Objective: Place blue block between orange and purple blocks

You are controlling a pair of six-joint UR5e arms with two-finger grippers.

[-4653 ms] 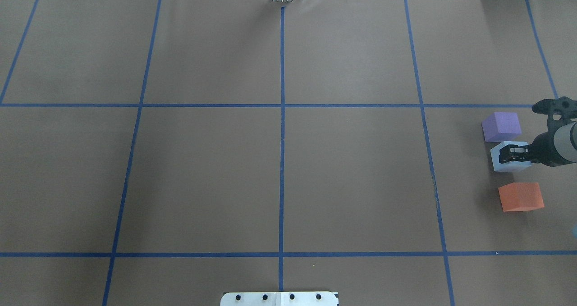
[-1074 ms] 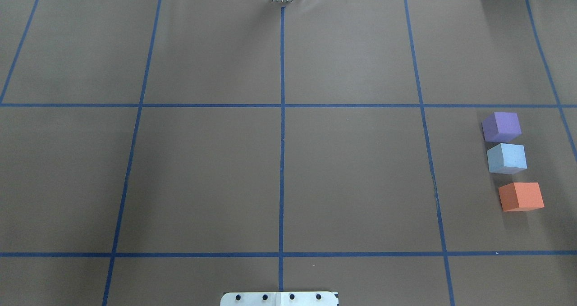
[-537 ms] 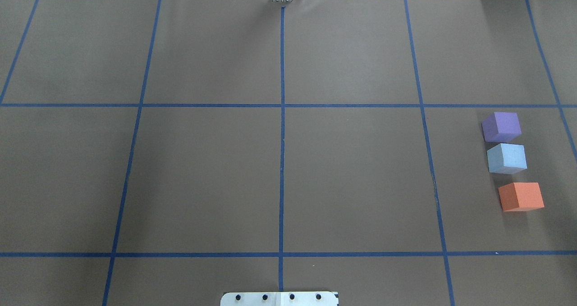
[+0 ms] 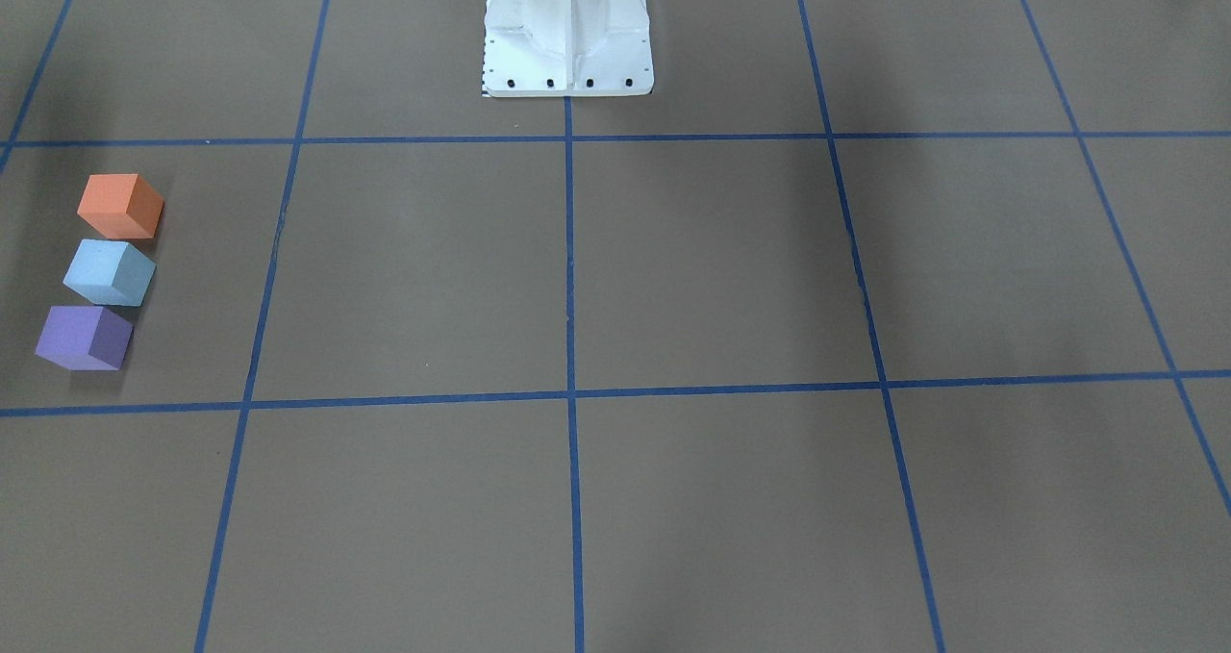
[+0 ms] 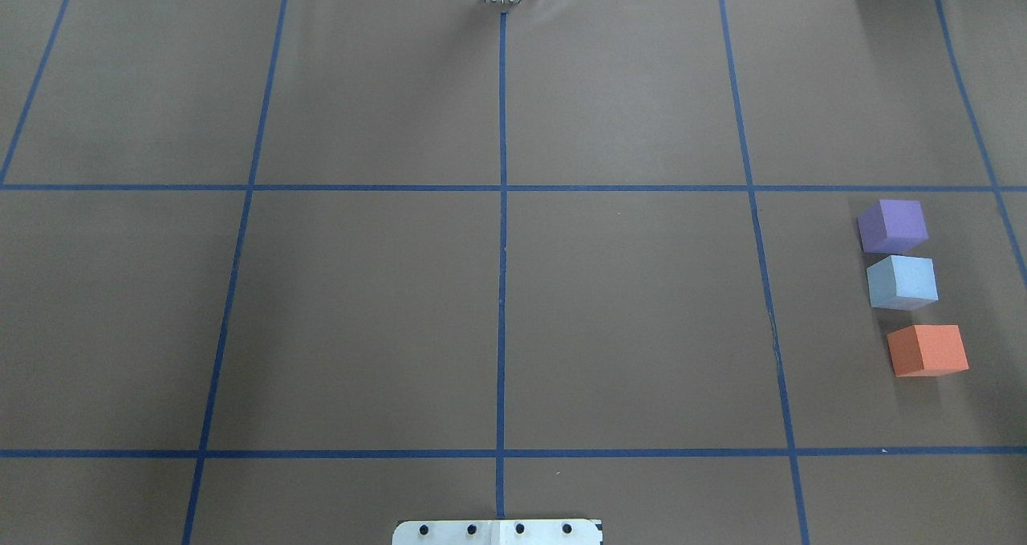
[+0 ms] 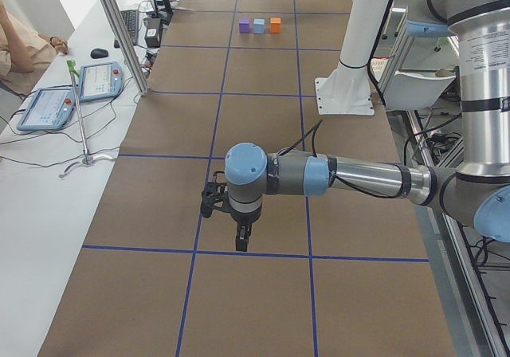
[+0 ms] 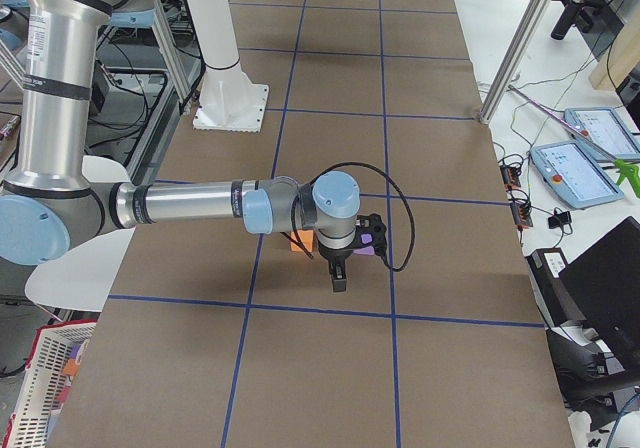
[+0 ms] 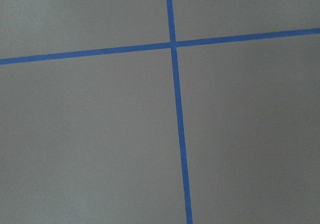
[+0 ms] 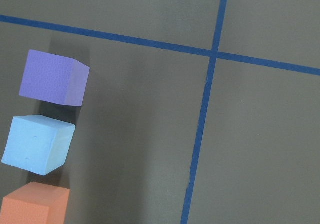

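Note:
The blue block (image 5: 902,282) sits on the brown table between the purple block (image 5: 892,225) and the orange block (image 5: 927,350), in a row at the right, apart from any gripper. The front view shows the same row: orange (image 4: 119,206), blue (image 4: 108,271), purple (image 4: 85,337). The right wrist view looks down on purple (image 9: 54,77), blue (image 9: 38,145) and orange (image 9: 35,204). My right gripper (image 7: 340,280) shows only in the exterior right view, above the blocks; I cannot tell its state. My left gripper (image 6: 241,241) shows only in the exterior left view, far from the blocks; I cannot tell its state.
The white robot base (image 4: 567,37) stands at the table's near middle edge. Blue tape lines (image 5: 501,288) divide the brown table into squares. Tablets (image 6: 76,94) and a person's arm (image 6: 24,50) are on the side bench beyond the table.
4.7 s ago my right gripper was at the blue block in the overhead view; it has since left that view. Over the last second the three blocks have not moved.

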